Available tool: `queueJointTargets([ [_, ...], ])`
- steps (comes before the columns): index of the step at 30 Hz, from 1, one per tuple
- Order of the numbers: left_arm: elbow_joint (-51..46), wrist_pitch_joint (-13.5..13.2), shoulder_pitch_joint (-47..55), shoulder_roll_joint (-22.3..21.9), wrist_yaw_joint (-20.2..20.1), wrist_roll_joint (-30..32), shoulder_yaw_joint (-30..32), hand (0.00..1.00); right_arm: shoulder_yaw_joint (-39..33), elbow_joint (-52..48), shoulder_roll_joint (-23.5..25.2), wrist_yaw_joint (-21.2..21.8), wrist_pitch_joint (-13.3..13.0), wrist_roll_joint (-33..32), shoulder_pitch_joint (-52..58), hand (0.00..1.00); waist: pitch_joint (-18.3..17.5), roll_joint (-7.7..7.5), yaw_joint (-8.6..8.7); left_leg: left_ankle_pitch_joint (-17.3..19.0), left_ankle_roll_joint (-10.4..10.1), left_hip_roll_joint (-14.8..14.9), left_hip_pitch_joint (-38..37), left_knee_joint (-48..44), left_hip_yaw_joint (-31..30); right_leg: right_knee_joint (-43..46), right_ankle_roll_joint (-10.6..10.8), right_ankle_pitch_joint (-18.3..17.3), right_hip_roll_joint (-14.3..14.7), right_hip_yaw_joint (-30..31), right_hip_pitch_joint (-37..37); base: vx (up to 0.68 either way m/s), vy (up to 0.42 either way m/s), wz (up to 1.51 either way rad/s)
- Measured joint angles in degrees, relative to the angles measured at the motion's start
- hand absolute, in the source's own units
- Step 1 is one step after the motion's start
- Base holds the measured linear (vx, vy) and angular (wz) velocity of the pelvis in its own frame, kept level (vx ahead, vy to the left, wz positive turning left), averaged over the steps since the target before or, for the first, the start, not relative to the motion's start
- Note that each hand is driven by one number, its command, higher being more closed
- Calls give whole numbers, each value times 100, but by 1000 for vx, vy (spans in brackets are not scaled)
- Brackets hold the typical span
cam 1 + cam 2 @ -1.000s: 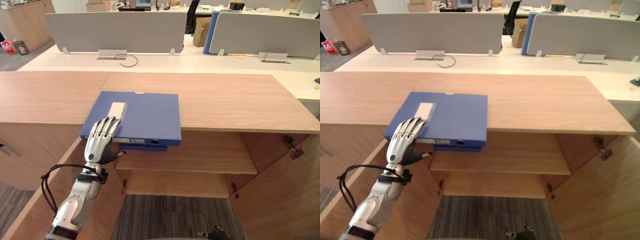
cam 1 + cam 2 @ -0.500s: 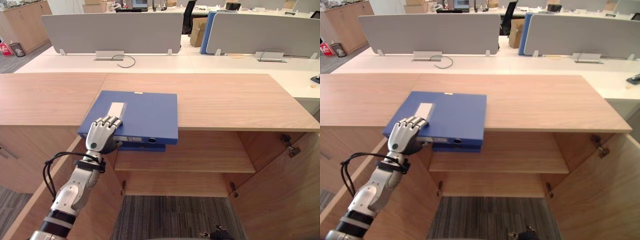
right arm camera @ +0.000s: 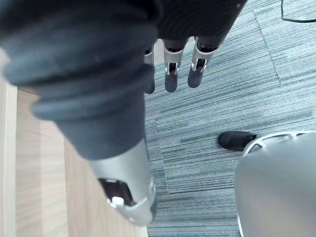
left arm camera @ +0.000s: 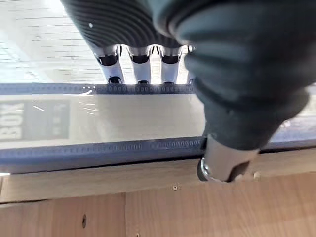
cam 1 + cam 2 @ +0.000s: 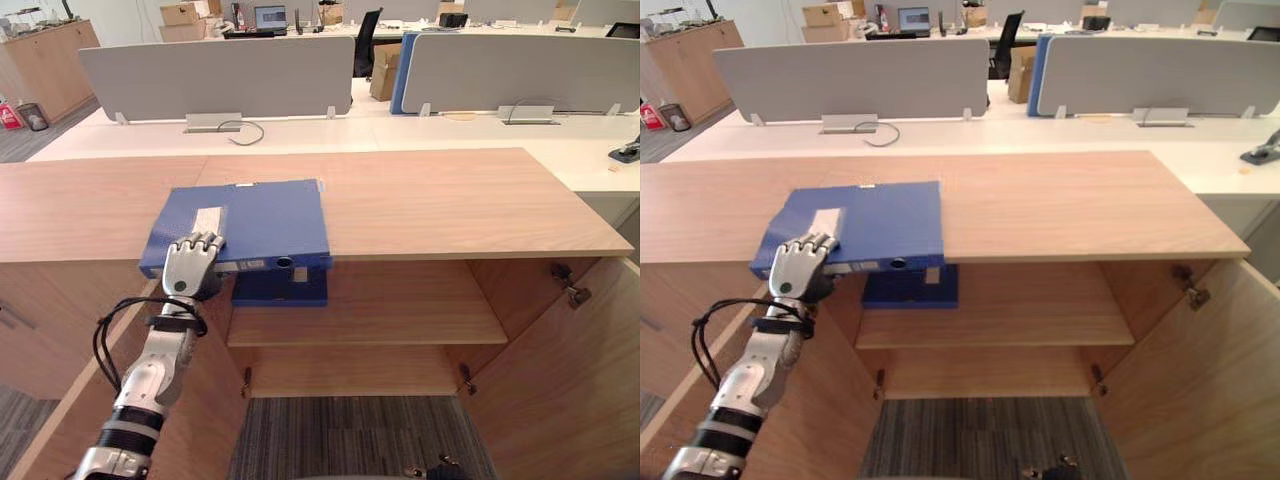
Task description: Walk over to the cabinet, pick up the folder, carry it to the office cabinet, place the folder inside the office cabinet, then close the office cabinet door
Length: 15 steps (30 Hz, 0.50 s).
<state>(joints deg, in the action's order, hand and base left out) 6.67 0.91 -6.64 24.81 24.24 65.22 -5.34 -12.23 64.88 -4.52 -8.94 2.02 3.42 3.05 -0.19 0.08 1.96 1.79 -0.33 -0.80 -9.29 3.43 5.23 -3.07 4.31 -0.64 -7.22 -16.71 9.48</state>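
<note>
Here we list: folder (image 5: 265, 215), blue, flat on the cabinet (image 5: 450, 200) top, its near edge overhanging the open front. Left hand (image 5: 190, 270) at its near left corner, fingers (image 4: 140, 69) curled over the cover, thumb (image 4: 222, 163) beneath, grasping it. Right hand (image 3: 170, 74) over the carpet (image 3: 237, 74); we note its fingers slack, holding nothing.

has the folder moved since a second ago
Yes. Against the seam in the cabinet top, the folder has slid a little to the robot's left, with the left hand curled on its front edge.
</note>
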Motion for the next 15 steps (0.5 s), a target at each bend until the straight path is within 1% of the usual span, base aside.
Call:
queueJointTargets([
  [1, -179, 43, 105, -98, -5, -4, 26, 100, -1, -1, 0, 0, 0, 0, 2, 0, 0, 0, 0, -1, 0, 0, 1, 11, 0, -1, 0, 0, 0, 0, -7, 0, 0, 0],
  [2, -655, 55, 404, -311, -9, -169, 74, 100, -2, -3, -1, -1, 4, 0, 4, 0, 4, -2, -1, -2, 0, -3, 8, 29, -3, -7, 0, 0, -1, 0, -20, 0, 0, 0],
  [3, -953, 51, 596, -431, -9, -244, 89, 100, -5, -4, -1, -2, 4, 0, 7, 0, 6, -4, -2, -2, 0, -4, 12, 35, -4, -10, 0, 0, -2, 0, -25, 0, 0, 0],
  [4, -1543, -30, 1027, -670, -10, -456, 72, 100, -15, -9, -1, -4, 10, 0, 16, 0, 15, -9, -5, -1, 1, -5, 15, 51, -7, -21, 0, -1, -4, -1, -31, 0, 0, 0],
  [5, -2045, -211, 1407, -850, -11, -894, -24, 100, -17, -15, -3, -6, 20, 0, 65, 0, 24, -17, -22, 0, 2, -2, 20, 60, -11, -35, 1, -1, -8, -4, -31, 0, 0, 3],
  [6, -2257, -322, 1582, -929, -14, -1118, -88, 100, -18, -15, -3, -7, 28, 0, 74, 0, 27, -20, -52, 1, 3, -1, 22, 64, -18, -40, 0, -1, -10, -9, -30, 0, 0, 6],
  [7, -2585, -577, 1848, -1048, -46, -1768, -258, 100, -19, -16, -6, -6, 54, 1, 97, 0, 29, -23, -121, 2, 4, 3, 23, 71, -37, -43, 0, -1, -12, -21, -24, 0, 0, 11],
  [8, -2815, -857, 1986, -1154, -165, -2599, -393, 100, -19, -14, -15, -5, 80, 2, 109, 0, 29, -23, -166, 2, 5, 2, 22, 70, -75, -41, 0, -1, -15, -36, -7, 0, 0, 13],
  [9, -2876, -1015, 2001, -1199, -268, -3188, -442, 100, -19, -14, -19, -3, 99, 3, 109, 0, 29, -23, -175, 1, 5, 1, 21, 69, -95, -39, 0, -1, -17, -44, 2, -10, -4, 13],
  [10, -2955, -1205, 1993, -1244, -481, -3994, -459, 100, -16, -15, -25, 3, 126, 5, 103, 0, 29, -23, -179, 0, 6, 0, 17, 67, -114, -38, 0, -1, -19, -47, 17, -37, -11, 6],
  [11, -3027, -1394, 1986, -1276, -807, -5244, -454, 100, -13, -16, -24, 24, 138, 4, 97, 0, 29, -23, -172, -1, 5, 0, 16, 62, -114, -35, 0, -1, -21, -47, 31, -74, -21, 2],
  [12, -3035, -1469, 1990, -1324, -1173, -6431, -424, 100, -12, -19, -23, 60, 145, 3, 96, 0, 30, -24, -168, -4, 4, 1, 19, 63, -113, -29, 0, -1, -21, -46, 37, -83, -21, -2],
  [13, -3001, -1464, 2060, -1329, -1577, -7460, -468, 100, -1, -18, -22, 90, 154, 2, 87, 0, 36, -27, -162, -10, 3, 4, 20, 66, -113, -18, 1, -1, -22, -46, 30, -89, -21, -2],
  [14, -2836, -1346, 2267, -1327, -2091, -8886, -572, 100, 4, -19, -8, 124, 173, -8, 40, 0, 53, -25, -143, -23, 4, 3, 25, 77, -112, -7, 2, -2, -24, -44, 6, -66, -15, -3],
  [15, -2600, -1170, 2433, -1331, -2335, -9612, -697, 100, 4, -36, -2, 143, 177, -13, 33, 0, 59, -25, -122, -51, 8, 3, 23, 113, -103, -3, 3, -2, -24, -38, -30, -71, -18, -2],
])
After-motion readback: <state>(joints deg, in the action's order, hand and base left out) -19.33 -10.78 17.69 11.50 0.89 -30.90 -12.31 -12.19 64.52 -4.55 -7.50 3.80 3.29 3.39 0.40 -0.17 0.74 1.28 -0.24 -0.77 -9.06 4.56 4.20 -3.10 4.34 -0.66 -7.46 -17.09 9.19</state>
